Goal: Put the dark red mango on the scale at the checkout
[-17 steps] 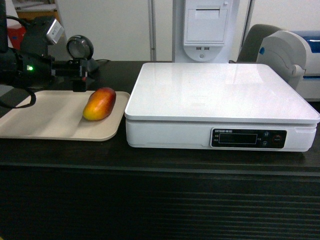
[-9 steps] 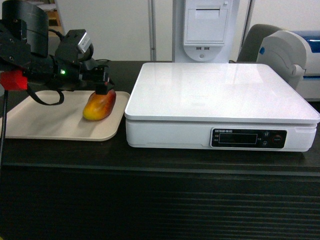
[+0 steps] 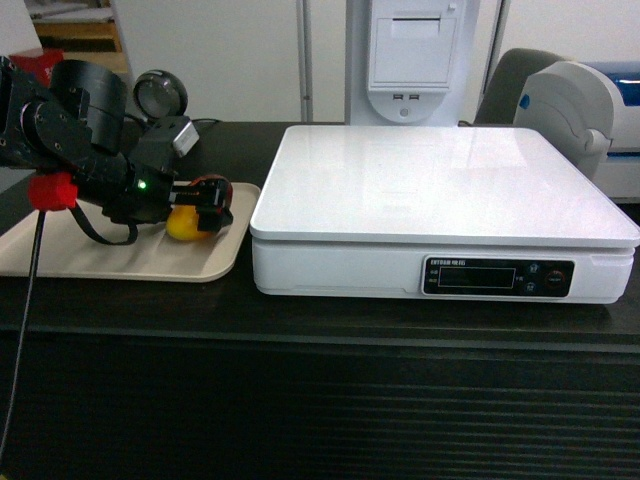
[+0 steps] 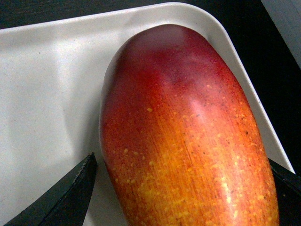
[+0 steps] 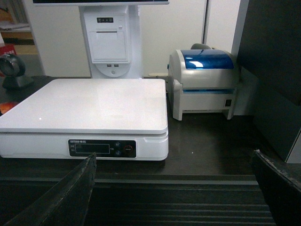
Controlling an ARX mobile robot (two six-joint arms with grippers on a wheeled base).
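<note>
Red-to-orange speckled mango (image 4: pixel 188 136), beige tray (image 4: pixel 47 94)

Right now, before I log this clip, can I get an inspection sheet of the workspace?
Surface: dark checkout counter, ribbed front.
Job's things: dark red mango lies on the beige tray, not on the scale; the scale platform is bare.
Clutter: round black stand-mounted device behind the tray; label printer right of the scale.
Grippers: left hand open, one finger on each side of the mango, contact not clear; right hand open, low in front of the counter, holding nothing.
Cables: dark cable hangs from the left arm, with a red fitting.
Surroundings: white receipt kiosk behind the scale.
</note>
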